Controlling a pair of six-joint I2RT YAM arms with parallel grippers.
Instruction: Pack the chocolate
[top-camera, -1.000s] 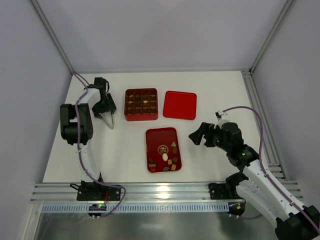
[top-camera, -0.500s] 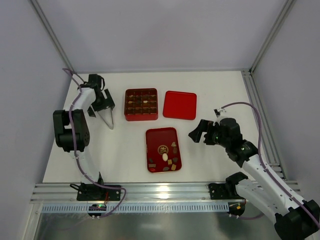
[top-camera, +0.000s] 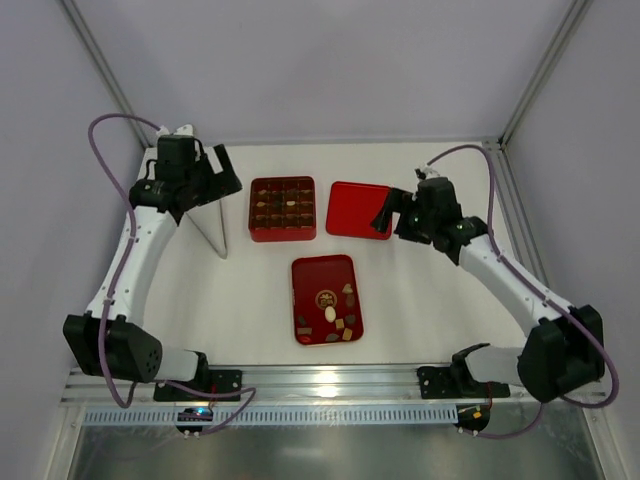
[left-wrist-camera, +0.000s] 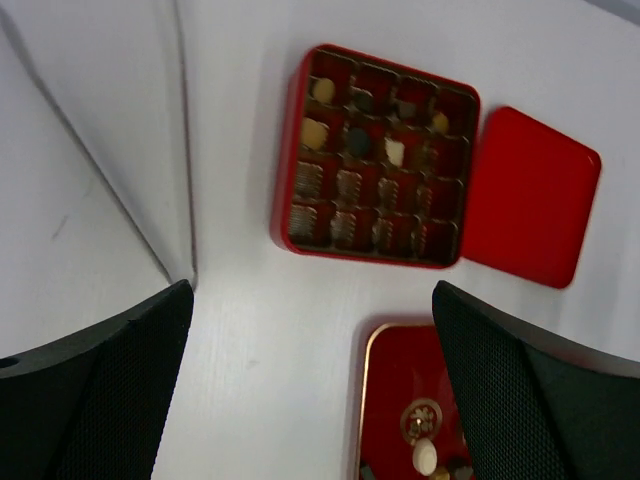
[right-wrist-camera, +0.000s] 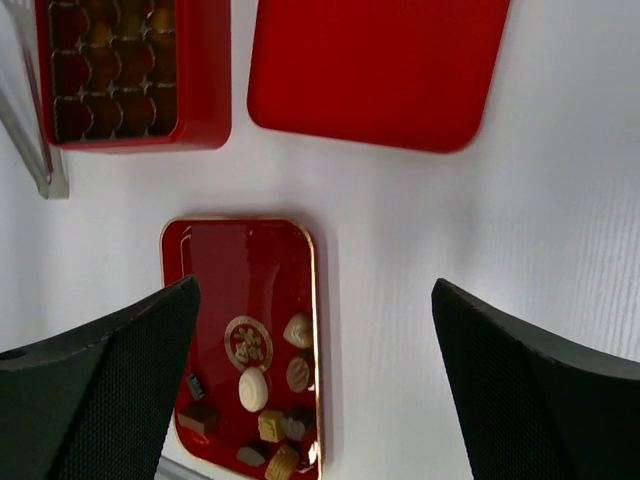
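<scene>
partway through the packing, by the look of it. the red grid box (left-wrist-camera: 285, 190) sits at the far side of the table (top-camera: 450, 310) with a few compartments in its two far rows filled, cream and dark pieces showing in the left wrist view. the two near rows look like bare ridged liners. so most of the box is yet to fill.

the loose chocolate (right-wrist-camera: 270, 400) lies bunched at the near end of the gold-rimmed red tray (top-camera: 320, 275), roughly eight pieces, tan, dark and one cream oval, waiting to go across. the flat red lid (top-camera: 360, 210) rests just right of the box, off and out of the way.

left gripper (top-camera: 215, 180) hangs left of the box, jaws spread wide, nothing in them. thin metal tongs (top-camera: 218, 243) lie on the table just below it. the tray pieces are well apart from it, down and to the right.

right gripper (top-camera: 388, 215) hovers at the lid's right edge, jaws also wide apart and empty. its wrist camera looks down on the tray's chocolate, which lies nearer the bases and to its left, not yet within reach of a pinch.
</scene>
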